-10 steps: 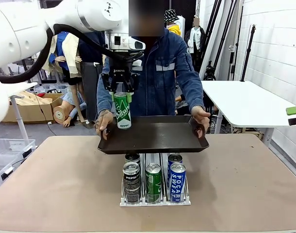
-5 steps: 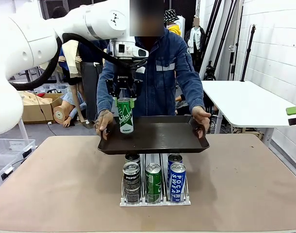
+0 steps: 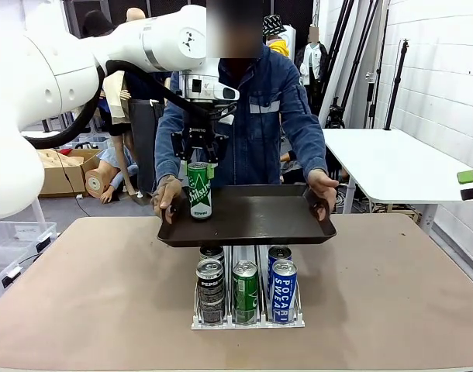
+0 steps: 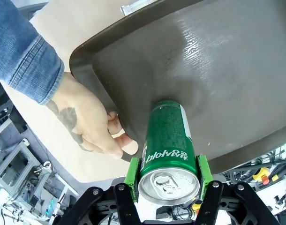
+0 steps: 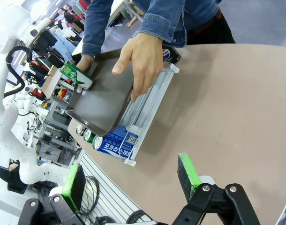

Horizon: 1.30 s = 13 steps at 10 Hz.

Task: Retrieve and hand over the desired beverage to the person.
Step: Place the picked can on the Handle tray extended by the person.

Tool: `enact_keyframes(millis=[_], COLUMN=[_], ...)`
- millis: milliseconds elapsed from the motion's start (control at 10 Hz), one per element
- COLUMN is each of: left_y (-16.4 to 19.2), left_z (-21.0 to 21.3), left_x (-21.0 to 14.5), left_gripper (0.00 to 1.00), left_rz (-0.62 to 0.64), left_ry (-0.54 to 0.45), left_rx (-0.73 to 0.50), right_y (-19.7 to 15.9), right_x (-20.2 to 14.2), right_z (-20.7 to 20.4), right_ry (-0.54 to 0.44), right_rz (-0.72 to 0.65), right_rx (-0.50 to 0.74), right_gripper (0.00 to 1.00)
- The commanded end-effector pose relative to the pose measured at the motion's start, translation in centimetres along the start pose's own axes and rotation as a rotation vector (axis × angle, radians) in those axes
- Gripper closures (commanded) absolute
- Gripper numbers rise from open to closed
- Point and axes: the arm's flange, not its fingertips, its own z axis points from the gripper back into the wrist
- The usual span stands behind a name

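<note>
Left gripper (image 3: 199,157) comes down from above the tray (image 3: 260,211) and its green pads pinch the top of a green can (image 3: 199,192). The can is upright with its base on the tray floor, at the tray's left end. In the left wrist view the gripper (image 4: 169,171) clamps both sides of the can (image 4: 169,133) just under the lid. A hand (image 4: 86,122) grips the tray (image 4: 218,70) rim right beside the can.

The person (image 3: 260,116) stands behind the tray and holds it level by both short ends, above the table (image 3: 391,287). A rack (image 3: 248,298) of cans sits below the tray's front edge.

Right gripper (image 5: 131,180) has its jaws spread wide with nothing between them. It is well apart from the tray (image 5: 103,101), over bare table.
</note>
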Motion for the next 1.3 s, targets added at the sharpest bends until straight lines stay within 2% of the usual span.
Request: enact_keyframes(millis=[0,200,300,700,800,1200], left_y=[-0.1,-0.1,-0.1,0.0,0.0,-0.7], left_z=[1.2,1.3,1.3,2.8,3.3,5.9], left_x=[0.8,0.8,0.8,-0.2,-0.4,-2.3], left_gripper=[1.00,1.00,0.90,0.12,0.00,0.00], left_rz=[-0.035,-0.044,-0.047,-0.039,-0.046,-0.023], left_ry=[-0.025,-0.030,-0.027,-0.054,-0.061,-0.114], left_rx=[0.034,0.039,0.032,0.038,0.032,0.064], right_y=[0.1,0.1,0.1,0.1,0.1,0.1], right_x=[0.1,0.1,0.1,0.1,0.1,0.1], right_z=[0.0,0.0,0.0,0.0,0.0,0.0], right_ry=[-0.005,-0.005,-0.005,-0.005,-0.005,-0.005], right_rz=[-0.003,-0.003,-0.003,-0.003,-0.003,-0.003], right_rx=[0.006,0.006,0.006,0.006,0.006,0.006], right_gripper=[0.00,0.00,0.00,0.00,0.00,0.00])
